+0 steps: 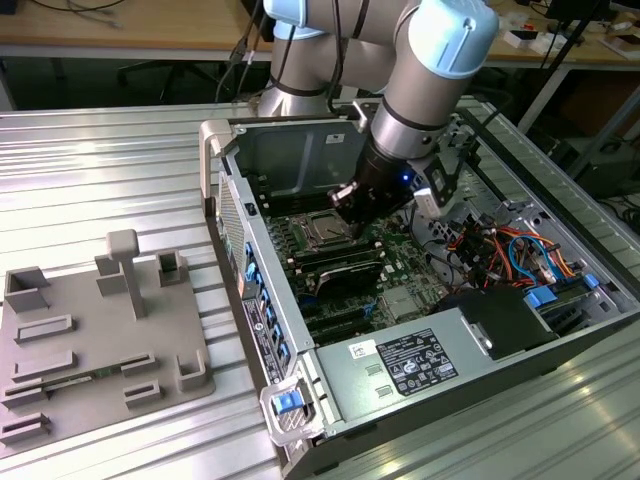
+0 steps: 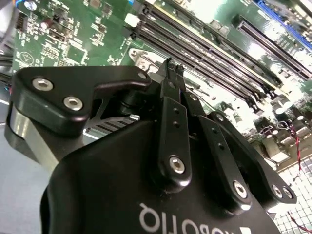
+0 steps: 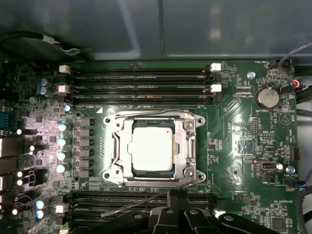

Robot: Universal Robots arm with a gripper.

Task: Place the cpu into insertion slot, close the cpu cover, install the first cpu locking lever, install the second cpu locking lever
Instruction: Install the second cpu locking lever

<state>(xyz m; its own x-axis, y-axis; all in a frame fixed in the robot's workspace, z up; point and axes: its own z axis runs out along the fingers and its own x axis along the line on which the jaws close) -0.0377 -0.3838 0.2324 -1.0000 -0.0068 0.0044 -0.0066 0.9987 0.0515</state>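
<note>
Silver cover [image 3: 187, 146] is lying flat around the cpu [image 3: 152, 148] in the first wrist view, and the cpu is sitting inside the slot [image 3: 152, 169]; the gripper [image 3: 175, 200] is waiting at 6 o'clock from it. Fingers [image 2: 168, 73] are pressing together, narrow, holding nothing, in the second wrist view. Over the case [image 1: 330, 395], the gripper [image 1: 345, 195] is hanging at 3 o'clock from the cpu [image 1: 328, 233] in the exterior view.

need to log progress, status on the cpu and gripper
Gripper shut, empty, low over the motherboard. Cpu seated in insertion slot, cpu cover down around it.
</note>
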